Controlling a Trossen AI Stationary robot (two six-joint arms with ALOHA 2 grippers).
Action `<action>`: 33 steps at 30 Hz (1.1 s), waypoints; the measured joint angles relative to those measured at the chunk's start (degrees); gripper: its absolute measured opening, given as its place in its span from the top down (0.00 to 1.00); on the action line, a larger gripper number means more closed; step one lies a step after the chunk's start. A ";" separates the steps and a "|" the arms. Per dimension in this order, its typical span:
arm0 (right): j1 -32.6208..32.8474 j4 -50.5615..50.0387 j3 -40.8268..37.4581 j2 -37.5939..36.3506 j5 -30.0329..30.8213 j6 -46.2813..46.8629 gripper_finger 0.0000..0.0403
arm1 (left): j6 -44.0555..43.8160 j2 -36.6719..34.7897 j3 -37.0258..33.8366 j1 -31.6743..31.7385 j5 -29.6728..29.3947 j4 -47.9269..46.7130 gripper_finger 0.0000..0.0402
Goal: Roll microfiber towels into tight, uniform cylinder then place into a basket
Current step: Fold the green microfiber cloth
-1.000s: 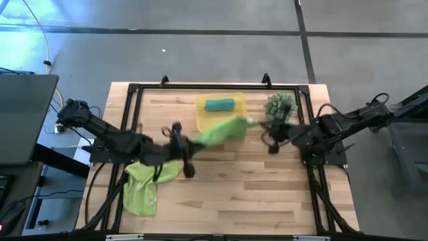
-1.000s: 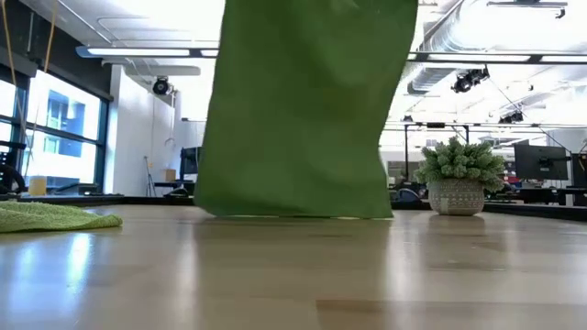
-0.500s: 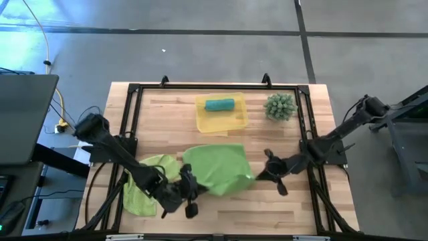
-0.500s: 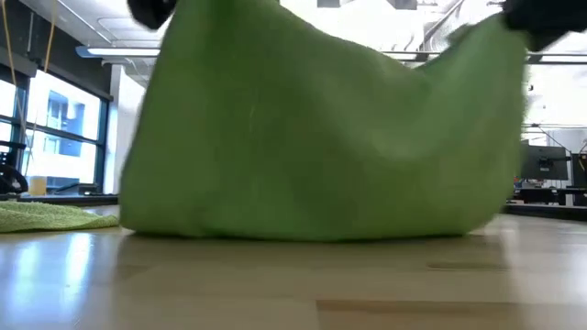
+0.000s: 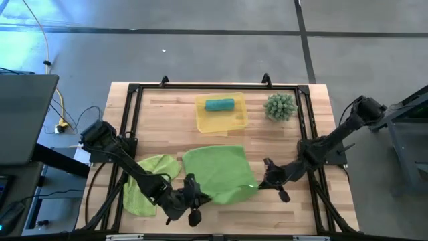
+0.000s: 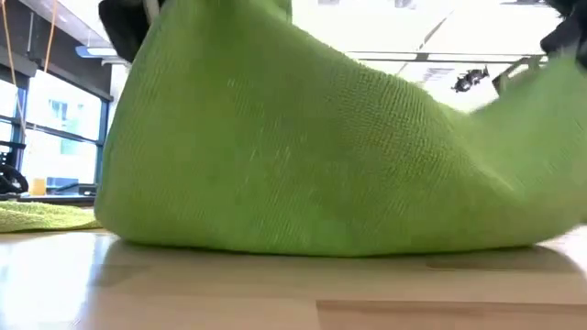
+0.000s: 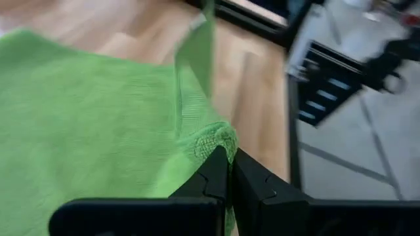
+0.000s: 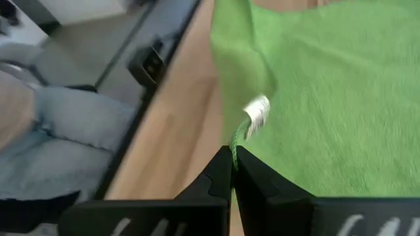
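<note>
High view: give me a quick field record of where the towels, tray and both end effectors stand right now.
spread towel: lime-green towel at the table's near centre, held up by two near corners, far part on the wood
left end effector: shut on the lime-green towel's near-left corner
right end effector: shut on the near-right corner, beside the white tag
second green towel: crumpled on the table's left side, untouched
teal towel: rolled, lying in the yellow tray
plant: right of the tray

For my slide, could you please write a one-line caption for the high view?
Both arms hold a lime-green towel by two corners over the table, near the yellow basket.
</note>
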 joint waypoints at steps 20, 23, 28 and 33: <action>-4.50 11.12 6.83 2.96 16.59 -35.69 1.00 | 1.97 -6.57 0.24 -1.00 -26.84 -13.94 1.00; -4.51 5.76 11.04 -0.74 28.79 -44.43 1.00 | 11.15 -9.76 0.24 -0.94 -32.91 -14.07 1.00; -6.97 0.70 19.53 -4.83 42.83 -57.22 1.00 | 24.17 -16.31 0.24 -0.47 -45.06 -14.07 1.00; -13.04 -5.82 28.40 -6.88 47.37 -62.72 1.00 | 34.17 -23.45 0.26 1.79 -53.09 -14.06 1.00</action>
